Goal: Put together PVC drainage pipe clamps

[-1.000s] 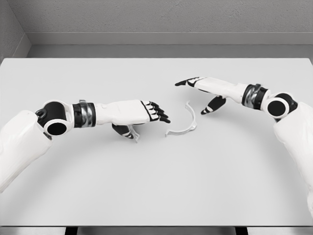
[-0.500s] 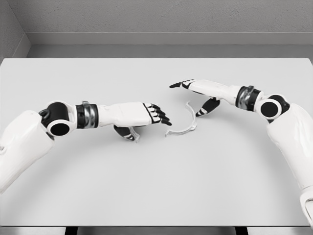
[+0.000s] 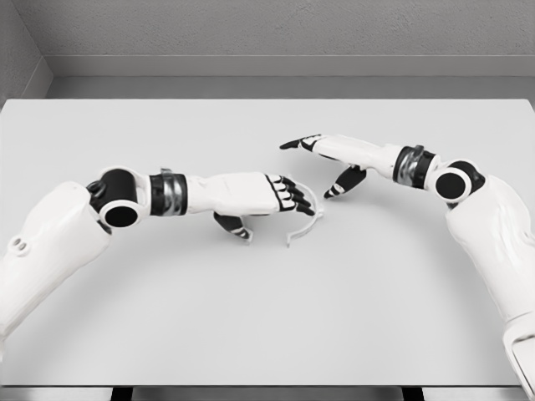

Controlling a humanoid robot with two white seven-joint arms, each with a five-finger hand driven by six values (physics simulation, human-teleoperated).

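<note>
Head view of a two-armed assembly at an early stage. The left hand [image 3: 267,196] reaches in from the left across the pale grey surface [image 3: 267,317], its dark-tipped fingers [image 3: 294,198] extended over the far part of a thin, pale, half-ring clamp piece [image 3: 305,221]. A second small pale piece [image 3: 244,231] shows just beneath the left palm, beside the thumb; whether it is gripped or merely lies under the hand cannot be told. The left fingers appear loosely extended rather than closed, and contact with the half-ring cannot be confirmed.

The right hand [image 3: 322,159] comes in from the right and hovers just behind the half-ring, fingers stretched forward and thumb hanging down, holding nothing.

Progress, as a judgement: the two clamp parts are near each other but not joined, so mating and seating them remains to be done.

Appearance of the task's thing: the half-ring is a slender, translucent-white arc, open toward the left, with a small flange at its lower end. It lies near the middle of the surface, between the two hands.
</note>
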